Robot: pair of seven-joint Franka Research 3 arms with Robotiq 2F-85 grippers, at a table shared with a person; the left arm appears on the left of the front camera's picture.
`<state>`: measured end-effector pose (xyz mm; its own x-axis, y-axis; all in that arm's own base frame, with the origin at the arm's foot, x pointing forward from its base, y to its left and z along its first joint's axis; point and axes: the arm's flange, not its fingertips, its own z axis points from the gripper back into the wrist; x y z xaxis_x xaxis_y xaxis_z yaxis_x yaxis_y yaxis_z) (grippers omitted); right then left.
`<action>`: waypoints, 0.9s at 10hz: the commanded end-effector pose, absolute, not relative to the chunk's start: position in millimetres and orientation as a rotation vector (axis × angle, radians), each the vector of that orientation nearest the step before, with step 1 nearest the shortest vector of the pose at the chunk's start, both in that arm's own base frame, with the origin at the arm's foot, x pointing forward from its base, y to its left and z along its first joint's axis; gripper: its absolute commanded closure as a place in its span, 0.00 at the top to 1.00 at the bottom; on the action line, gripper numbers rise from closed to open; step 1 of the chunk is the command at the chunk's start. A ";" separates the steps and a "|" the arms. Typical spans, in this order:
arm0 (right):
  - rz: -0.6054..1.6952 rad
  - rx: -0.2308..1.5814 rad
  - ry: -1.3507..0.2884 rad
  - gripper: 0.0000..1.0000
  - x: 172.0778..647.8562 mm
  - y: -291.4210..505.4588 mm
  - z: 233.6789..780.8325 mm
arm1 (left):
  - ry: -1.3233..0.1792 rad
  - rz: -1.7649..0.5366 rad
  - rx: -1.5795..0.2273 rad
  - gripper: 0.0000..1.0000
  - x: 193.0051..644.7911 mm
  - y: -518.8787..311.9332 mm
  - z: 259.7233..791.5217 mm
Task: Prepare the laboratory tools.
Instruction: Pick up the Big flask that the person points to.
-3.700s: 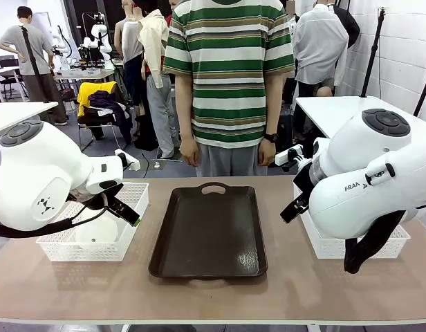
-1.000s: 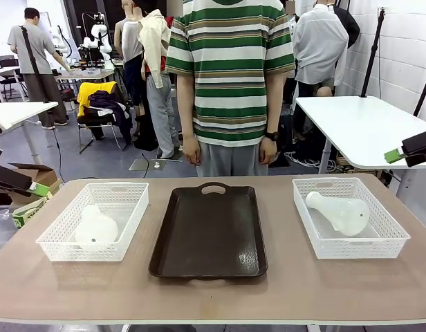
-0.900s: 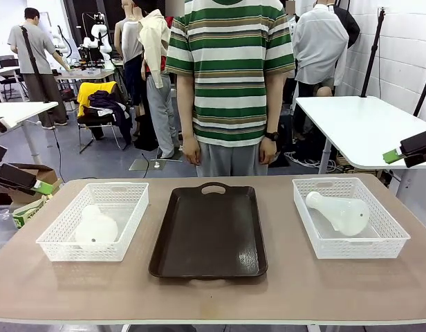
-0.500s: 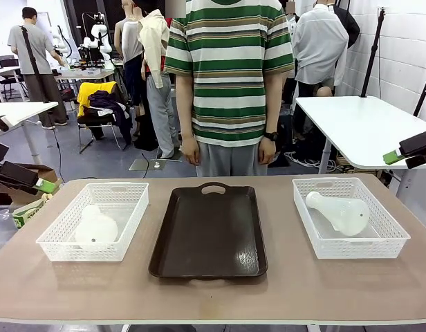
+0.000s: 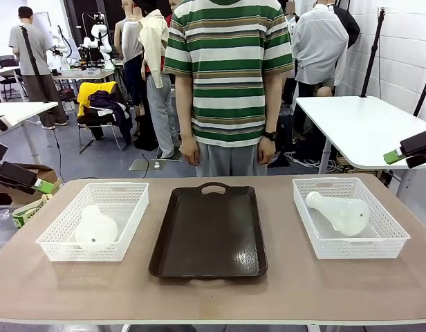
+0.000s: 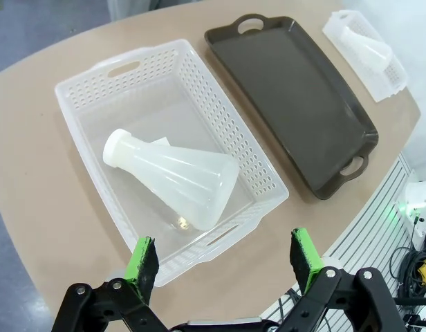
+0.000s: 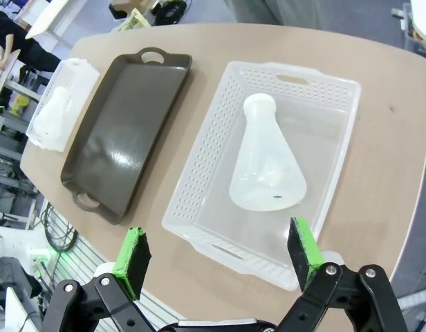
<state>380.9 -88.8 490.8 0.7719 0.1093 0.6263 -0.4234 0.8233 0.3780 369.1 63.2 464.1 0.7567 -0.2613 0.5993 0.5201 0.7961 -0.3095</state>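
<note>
Left gripper [image 6: 222, 256], jaws wide apart, hangs past the table's [image 5: 282, 290] left edge, well apart from the left flask [image 6: 173, 181], which lies on its side in the left basket [image 6: 81, 104]. Right gripper [image 7: 218, 257], jaws also apart, hangs past the right edge, well apart from the right flask [image 7: 267, 169], which lies in the right basket [image 7: 202, 166]; the tray [image 5: 207, 232] sits between the baskets
</note>
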 end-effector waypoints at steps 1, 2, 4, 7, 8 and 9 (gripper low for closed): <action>0.323 0.554 -0.641 1.00 382.3 -89.9 489.3 | -0.581 -0.464 -0.498 1.00 368.6 64.7 459.9; 0.323 0.554 -0.641 1.00 382.3 -89.9 489.3 | -0.581 -0.464 -0.498 1.00 368.6 64.7 459.9; 0.323 0.554 -0.641 1.00 382.3 -89.9 489.3 | -0.581 -0.464 -0.498 1.00 368.6 64.7 459.9; 0.323 0.554 -0.641 1.00 382.3 -89.9 489.3 | -0.581 -0.464 -0.498 1.00 368.6 64.7 459.9; 0.323 0.554 -0.641 1.00 382.3 -89.9 489.3 | -0.581 -0.464 -0.498 1.00 368.6 64.7 459.9; 0.323 0.554 -0.641 1.00 382.3 -89.9 489.3 | -0.581 -0.464 -0.498 1.00 368.6 64.7 459.9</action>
<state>380.0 -89.3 491.6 0.7697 0.1096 0.6290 -0.4240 0.8242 0.3752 369.3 62.7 463.7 0.7573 -0.2627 0.5979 0.5199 0.7966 -0.3085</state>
